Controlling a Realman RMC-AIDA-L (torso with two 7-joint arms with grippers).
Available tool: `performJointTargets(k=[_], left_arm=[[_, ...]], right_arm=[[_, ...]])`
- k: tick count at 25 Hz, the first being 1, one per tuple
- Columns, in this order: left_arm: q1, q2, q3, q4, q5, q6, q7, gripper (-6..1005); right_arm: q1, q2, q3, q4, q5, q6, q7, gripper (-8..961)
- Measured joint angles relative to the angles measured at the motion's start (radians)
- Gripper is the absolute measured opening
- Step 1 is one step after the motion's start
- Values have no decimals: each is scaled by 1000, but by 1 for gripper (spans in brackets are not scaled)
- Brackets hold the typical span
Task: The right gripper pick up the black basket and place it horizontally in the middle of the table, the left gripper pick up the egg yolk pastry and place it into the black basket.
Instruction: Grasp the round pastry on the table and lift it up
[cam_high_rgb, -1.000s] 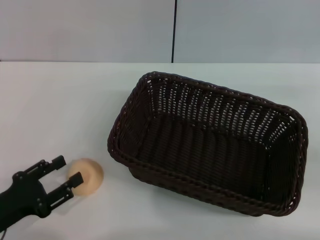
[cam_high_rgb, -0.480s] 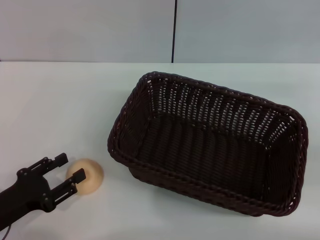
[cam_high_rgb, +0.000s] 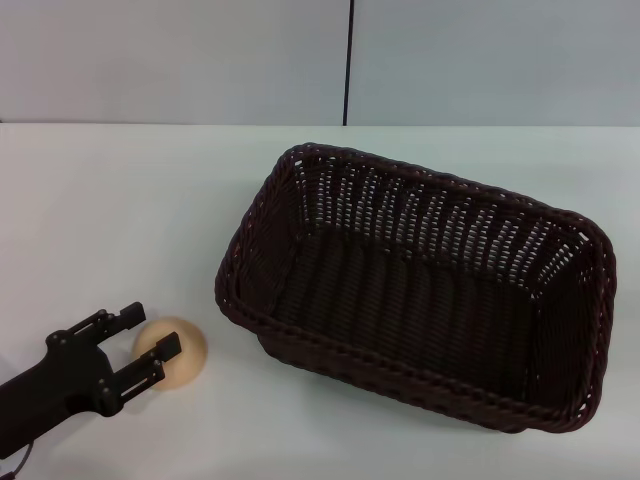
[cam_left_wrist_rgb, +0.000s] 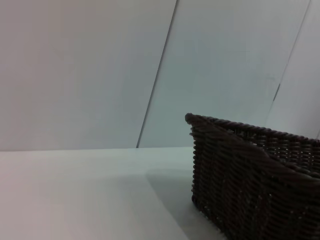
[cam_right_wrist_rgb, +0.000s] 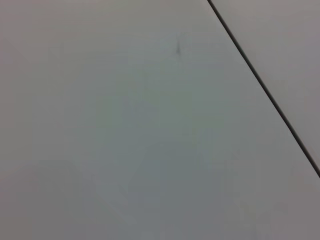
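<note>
The black basket (cam_high_rgb: 420, 285) stands on the white table (cam_high_rgb: 120, 220), right of centre, its long side running at a slight slant; it is empty. It also shows in the left wrist view (cam_left_wrist_rgb: 255, 175). The egg yolk pastry (cam_high_rgb: 175, 350) lies on the table to the basket's left, near the front edge. My left gripper (cam_high_rgb: 148, 330) is open, with its two prongs at the pastry's left side, one over it and one just off its back left edge. My right gripper is out of view.
A grey wall with a dark vertical seam (cam_high_rgb: 348, 62) rises behind the table's far edge. Bare tabletop lies to the left of the basket and behind the pastry.
My left gripper has slid forward to the right, so its front prong now reaches further over the pastry. The pastry and the basket have not moved.
</note>
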Motion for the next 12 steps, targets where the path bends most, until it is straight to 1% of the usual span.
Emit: performJointTargets(k=[12], left_arm=[[-1, -1, -2, -3, 2, -8, 1, 558]], right_arm=[[0, 1, 14, 7, 2, 4, 0, 319]])
